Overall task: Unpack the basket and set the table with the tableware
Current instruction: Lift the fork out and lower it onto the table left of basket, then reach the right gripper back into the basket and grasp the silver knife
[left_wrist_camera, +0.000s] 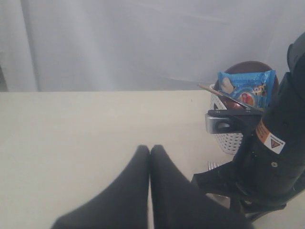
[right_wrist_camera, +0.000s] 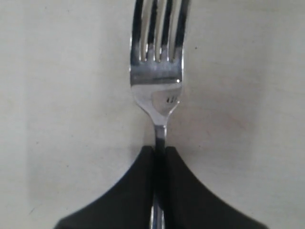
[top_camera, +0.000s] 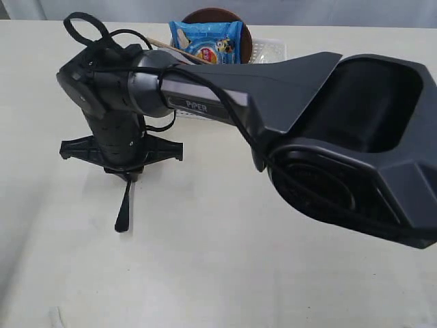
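Right pincer [right_wrist_camera: 159, 151] clamps the fork [right_wrist_camera: 156, 90] by its neck, tines jutting just beyond the tips.

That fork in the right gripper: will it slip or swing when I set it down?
The fork looks like polished steel, so it is probably stiff but slippery. The right gripper pinches only its narrow neck, so it may pivot. Its flat shape likely won't roll.

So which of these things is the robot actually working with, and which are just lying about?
Part of the job: fork gripped by the right end effector; white basket; brown plate in it; table.
Just lying about: blue chip bag in the basket.
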`<control>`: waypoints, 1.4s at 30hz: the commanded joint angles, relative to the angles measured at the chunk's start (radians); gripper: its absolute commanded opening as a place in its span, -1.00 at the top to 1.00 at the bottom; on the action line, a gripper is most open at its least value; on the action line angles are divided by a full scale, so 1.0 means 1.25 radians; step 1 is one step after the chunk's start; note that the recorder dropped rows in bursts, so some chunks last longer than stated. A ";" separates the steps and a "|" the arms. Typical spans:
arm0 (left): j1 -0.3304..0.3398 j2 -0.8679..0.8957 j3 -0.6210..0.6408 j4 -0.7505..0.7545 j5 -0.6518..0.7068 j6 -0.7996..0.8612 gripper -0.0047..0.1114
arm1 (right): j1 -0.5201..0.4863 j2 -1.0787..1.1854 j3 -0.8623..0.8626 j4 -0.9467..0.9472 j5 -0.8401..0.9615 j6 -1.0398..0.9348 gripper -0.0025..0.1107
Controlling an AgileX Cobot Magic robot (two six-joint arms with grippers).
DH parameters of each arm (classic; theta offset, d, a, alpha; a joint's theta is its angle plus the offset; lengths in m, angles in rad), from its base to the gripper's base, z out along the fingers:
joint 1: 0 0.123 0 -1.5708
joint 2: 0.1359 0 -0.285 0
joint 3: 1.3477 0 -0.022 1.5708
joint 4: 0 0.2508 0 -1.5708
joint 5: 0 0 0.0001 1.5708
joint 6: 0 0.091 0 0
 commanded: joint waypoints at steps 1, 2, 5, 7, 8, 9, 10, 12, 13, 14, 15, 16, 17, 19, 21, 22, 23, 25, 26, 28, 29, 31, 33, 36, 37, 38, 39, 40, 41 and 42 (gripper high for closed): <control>-0.001 -0.003 0.002 -0.005 -0.005 0.000 0.92 | 0.000 0.005 0.000 -0.023 0.002 0.007 0.96; -0.001 -0.003 0.002 -0.005 -0.005 0.000 0.92 | 0.000 0.005 0.000 -0.023 0.002 0.007 0.96; -0.001 -0.003 0.002 -0.005 -0.005 0.000 0.92 | 0.000 0.005 0.000 -0.023 0.002 0.005 0.96; -0.001 -0.003 0.002 -0.005 -0.005 0.000 0.92 | 0.000 0.005 0.000 -0.023 0.002 0.005 0.96; -0.001 -0.003 0.002 -0.005 -0.005 0.000 0.92 | 0.000 0.005 0.000 -0.022 0.002 0.005 0.96; -0.001 -0.003 0.002 -0.005 -0.005 0.000 0.92 | 0.000 0.005 0.000 -0.020 0.001 0.005 0.96; -0.001 -0.003 0.002 -0.005 -0.005 0.000 0.92 | 0.000 0.005 0.000 -0.020 0.001 0.005 0.96; -0.001 -0.003 0.002 -0.005 -0.005 0.000 0.92 | 0.000 0.005 0.000 -0.020 0.001 0.005 0.96; -0.001 -0.003 0.002 -0.005 -0.005 0.000 0.92 | 0.000 0.005 0.000 -0.020 0.001 0.005 0.96; -0.001 -0.003 0.002 -0.005 -0.005 0.000 0.92 | 0.000 0.005 0.000 -0.020 0.001 0.005 0.96; -0.001 -0.003 0.002 -0.005 -0.005 0.000 0.92 | 0.000 0.005 0.000 -0.020 0.001 0.005 0.96; -0.001 -0.003 0.002 -0.005 -0.005 0.000 0.92 | 0.000 0.005 0.000 -0.020 -0.002 0.005 0.96; -0.001 -0.003 0.002 -0.005 -0.005 0.000 0.92 | 0.000 0.005 0.000 -0.020 -0.004 0.005 0.96; -0.001 -0.003 0.002 -0.005 -0.005 0.000 0.92 | 0.000 0.005 0.000 -0.006 -0.021 0.005 0.96; -0.001 -0.003 0.002 -0.003 -0.005 0.000 0.92 | 0.000 0.005 0.000 0.007 -0.037 0.005 0.93; -0.001 -0.003 0.002 -0.003 -0.005 0.000 0.92 | 0.000 0.005 0.000 0.007 -0.039 0.005 0.83; -0.001 -0.003 0.002 -0.003 -0.005 0.000 0.92 | 0.000 0.005 0.000 0.007 -0.039 0.005 0.66; -0.001 -0.003 0.002 -0.003 -0.005 0.000 0.92 | 0.000 0.005 0.000 0.004 -0.037 0.005 0.36; -0.001 -0.003 0.002 -0.003 -0.005 0.000 0.92 | 0.000 0.005 0.000 0.004 -0.039 0.005 0.28; -0.001 -0.003 0.002 -0.003 -0.005 0.000 0.92 | 0.000 0.005 0.000 0.004 -0.039 0.005 0.28; -0.001 -0.003 0.002 -0.003 -0.005 0.000 0.92 | -0.002 0.005 0.000 0.001 -0.039 0.005 0.28; -0.001 -0.003 0.002 -0.003 -0.005 0.000 0.92 | -0.005 -0.014 0.000 0.001 -0.035 -0.006 0.28; -0.001 -0.003 0.002 -0.003 -0.005 0.000 0.92 | -0.010 -0.054 -0.002 -0.034 -0.035 -0.061 0.28; -0.001 -0.003 0.002 -0.003 -0.005 0.000 0.92 | -0.017 -0.134 -0.002 -0.090 -0.035 -0.180 0.28; -0.001 -0.003 0.002 -0.003 -0.005 0.000 0.92 | -0.021 -0.153 -0.002 -0.110 -0.035 -0.223 0.28; -0.001 -0.003 0.002 -0.003 -0.005 0.000 0.92 | -0.025 -0.175 -0.002 -0.123 -0.035 -0.258 0.28; -0.001 -0.003 0.002 -0.003 -0.005 0.000 0.92 | -0.034 -0.198 -0.002 -0.143 -0.035 -0.299 0.28; -0.001 -0.003 0.002 -0.003 -0.005 0.000 0.92 | -0.042 -0.219 -0.002 -0.154 -0.037 -0.332 0.28; -0.001 -0.003 0.002 -0.003 -0.005 0.000 0.92 | -0.051 -0.235 -0.002 -0.160 -0.038 -0.370 0.28; -0.001 -0.003 0.002 -0.003 -0.005 0.000 0.92 | -0.067 -0.257 -0.002 -0.170 -0.039 -0.415 0.28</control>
